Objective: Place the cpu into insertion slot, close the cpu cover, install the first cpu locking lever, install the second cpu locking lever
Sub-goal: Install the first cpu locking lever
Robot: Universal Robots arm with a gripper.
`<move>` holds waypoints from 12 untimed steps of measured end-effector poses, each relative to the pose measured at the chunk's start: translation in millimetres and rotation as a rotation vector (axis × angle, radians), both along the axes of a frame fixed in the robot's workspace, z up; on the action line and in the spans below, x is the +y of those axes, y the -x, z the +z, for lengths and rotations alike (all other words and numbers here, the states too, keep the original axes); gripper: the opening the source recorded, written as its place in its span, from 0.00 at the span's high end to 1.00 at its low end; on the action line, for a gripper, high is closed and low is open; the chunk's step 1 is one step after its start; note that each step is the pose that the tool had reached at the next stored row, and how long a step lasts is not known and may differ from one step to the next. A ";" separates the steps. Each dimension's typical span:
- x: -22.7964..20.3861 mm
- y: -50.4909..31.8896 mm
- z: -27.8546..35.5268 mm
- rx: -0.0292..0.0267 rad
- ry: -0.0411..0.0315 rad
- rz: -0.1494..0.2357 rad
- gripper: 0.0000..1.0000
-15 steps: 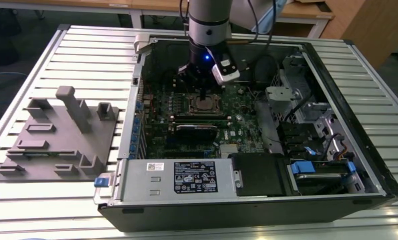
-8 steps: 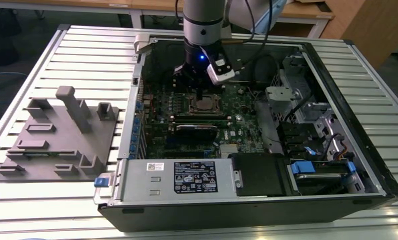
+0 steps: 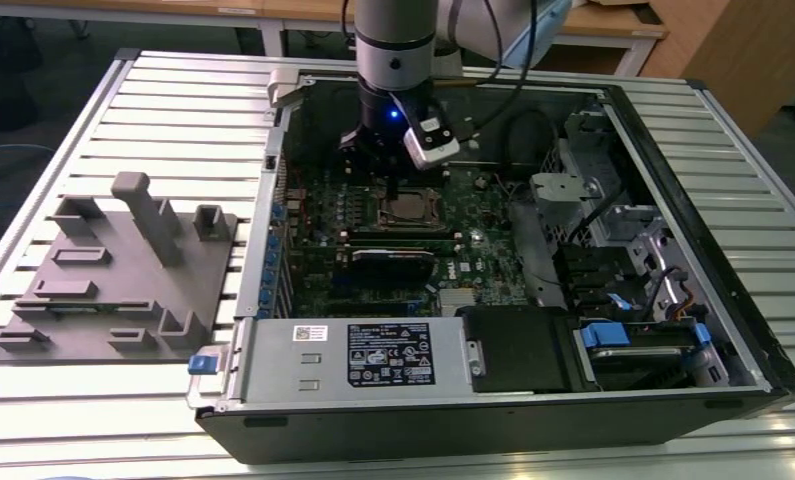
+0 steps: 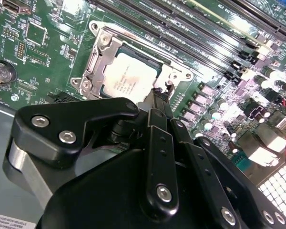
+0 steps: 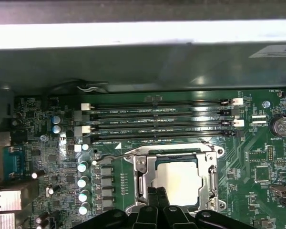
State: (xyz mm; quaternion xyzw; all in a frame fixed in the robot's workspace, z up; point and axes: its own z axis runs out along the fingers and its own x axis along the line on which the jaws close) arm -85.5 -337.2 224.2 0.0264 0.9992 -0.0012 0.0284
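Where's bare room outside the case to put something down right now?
Bare slatted table beyond the grey fixture tray, and a strip beside the computer case on the exterior view's right. Crowded: around the gripper over the cpu, memory slots beside.

Open black computer case point(image 3: 477, 425) lies on a slatted metal table point(image 3: 170, 90). Grey moulded fixture point(image 3: 117, 290) sits on the table just beside the case, at the exterior view's left. Inside the case: labelled power supply point(image 3: 357, 355), black expansion card point(image 3: 394, 258), parallel memory slots point(image 5: 162, 119), coin cell battery point(image 5: 281, 126)
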 end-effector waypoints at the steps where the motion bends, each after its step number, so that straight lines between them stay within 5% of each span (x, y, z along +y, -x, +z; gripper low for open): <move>1: 0.0 0.4 0.0 -0.0002 0.0001 0.000 0.89; 12: 0.0 0.5 4.1 -0.0002 0.0001 0.000 0.89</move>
